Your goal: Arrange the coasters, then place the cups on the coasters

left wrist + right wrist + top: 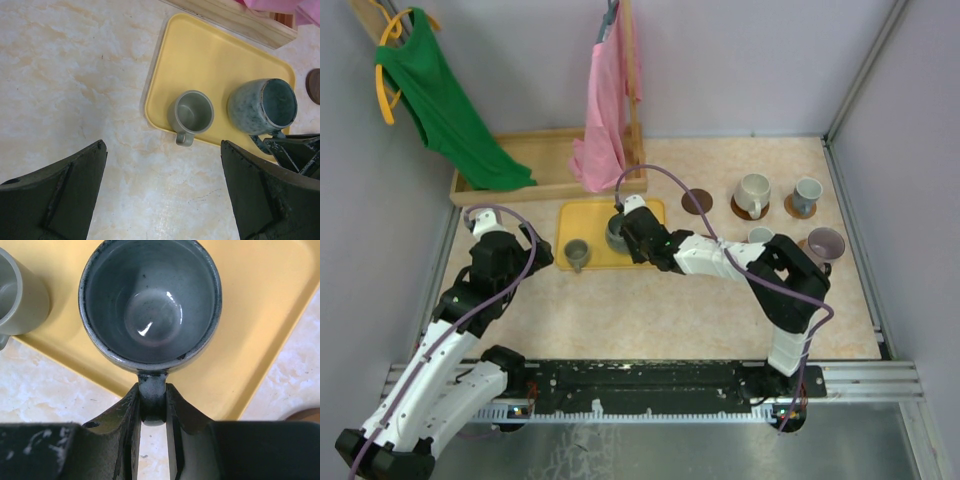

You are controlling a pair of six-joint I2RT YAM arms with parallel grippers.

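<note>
- Only the overhead view gets the backdrop. A green shirt [445,110] hangs on the left and a pink garment [605,110] mid, both over a long wooden tray [555,188].
- Same view for the right-hand group. There's a cream mug [753,190] on a brown coaster [745,211], and a blue-grey mug [807,192] on a tan coaster [793,209]. Nearer me, a pale mug [760,236] sits half behind my right arm, next to a mauve mug [825,244].
- The bare dark coaster [697,201] just peeks into my left wrist view at the edge.
- My left claw [163,145] is spread wide with nothing in it, over the table by the left edge of the yellow tray [210,55].
- My right wrist view is the only one that shows the grip up close. My right claw [152,397] is pinched narrow on the handle of the dark teal mug [150,305].
- The table [650,310] is beige marbled stuff, and the walls [740,60] are pale lilac-grey.
- The grey-green mug [192,112] is on the tray's near-left part, upright with its mouth up and its handle pointing at the near edge.
- The dark teal mug is over the tray's right part, mouth up, with its handle aimed back at my right claw. I can't tell if its base is touching the tray.
- The tray's long side runs left to right.
</note>
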